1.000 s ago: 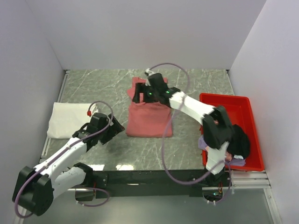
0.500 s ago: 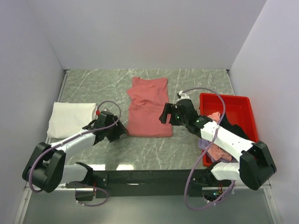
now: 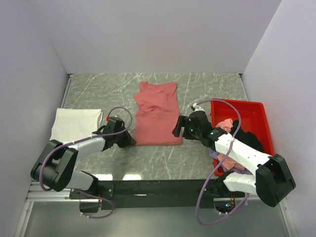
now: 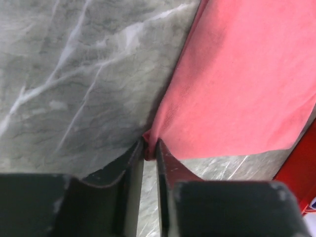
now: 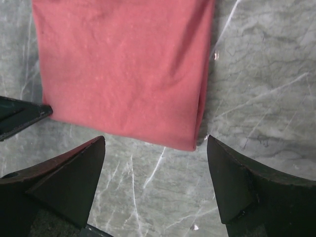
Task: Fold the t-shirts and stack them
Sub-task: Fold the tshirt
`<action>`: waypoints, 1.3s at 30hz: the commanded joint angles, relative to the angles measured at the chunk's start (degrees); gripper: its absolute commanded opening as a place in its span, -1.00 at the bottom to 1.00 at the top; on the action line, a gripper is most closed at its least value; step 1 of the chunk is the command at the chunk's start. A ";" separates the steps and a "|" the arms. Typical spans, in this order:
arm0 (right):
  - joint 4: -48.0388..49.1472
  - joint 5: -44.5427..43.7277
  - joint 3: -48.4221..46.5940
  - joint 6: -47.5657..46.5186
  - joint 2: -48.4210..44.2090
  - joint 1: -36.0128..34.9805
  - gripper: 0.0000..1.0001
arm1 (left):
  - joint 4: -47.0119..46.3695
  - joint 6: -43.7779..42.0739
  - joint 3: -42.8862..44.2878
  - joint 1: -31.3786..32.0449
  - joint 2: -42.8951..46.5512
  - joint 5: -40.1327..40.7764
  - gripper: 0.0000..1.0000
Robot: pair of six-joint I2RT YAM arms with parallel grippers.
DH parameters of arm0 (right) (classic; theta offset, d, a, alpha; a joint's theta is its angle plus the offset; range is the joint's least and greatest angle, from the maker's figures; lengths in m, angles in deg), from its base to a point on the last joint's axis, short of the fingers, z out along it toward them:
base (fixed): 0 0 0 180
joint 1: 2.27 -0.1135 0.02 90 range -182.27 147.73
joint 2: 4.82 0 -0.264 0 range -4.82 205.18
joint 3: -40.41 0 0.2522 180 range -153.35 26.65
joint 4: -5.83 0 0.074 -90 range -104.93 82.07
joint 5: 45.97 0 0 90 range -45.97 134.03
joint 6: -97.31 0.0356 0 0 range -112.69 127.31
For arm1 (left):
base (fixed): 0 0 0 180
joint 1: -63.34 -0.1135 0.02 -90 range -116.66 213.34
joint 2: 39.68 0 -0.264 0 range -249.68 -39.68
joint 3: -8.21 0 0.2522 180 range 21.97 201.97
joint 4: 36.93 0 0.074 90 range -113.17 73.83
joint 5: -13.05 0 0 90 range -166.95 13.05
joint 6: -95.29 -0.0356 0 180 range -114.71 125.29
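A dusty red t-shirt (image 3: 157, 116) lies folded lengthwise in the middle of the marble table. My left gripper (image 3: 132, 142) sits at its near left corner, and the left wrist view shows the jaws (image 4: 149, 148) pinched on that corner of the red cloth (image 4: 242, 89). My right gripper (image 3: 178, 129) hovers open just before the shirt's near right corner (image 5: 190, 140), with only bare table between its fingers (image 5: 155, 163). A folded white t-shirt (image 3: 74, 126) lies at the left. Pink (image 3: 224, 123), black (image 3: 249, 140) and lavender (image 3: 217, 154) t-shirts are heaped in the tray.
A rigid red plastic tray (image 3: 256, 109) stands at the right, close behind my right arm. White walls close the table in on three sides. The left gripper's tip (image 5: 19, 116) shows at the left edge of the right wrist view.
My left gripper slid to the red shirt's near left corner and closed on it. My right arm drew back from the shirt's far end to its near right corner, still open.
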 commanded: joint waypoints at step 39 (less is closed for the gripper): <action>-5.75 14.52 -0.67 -3.84 12.36 1.22 -0.98 | 5.84 1.65 -1.48 1.44 9.52 5.26 -0.99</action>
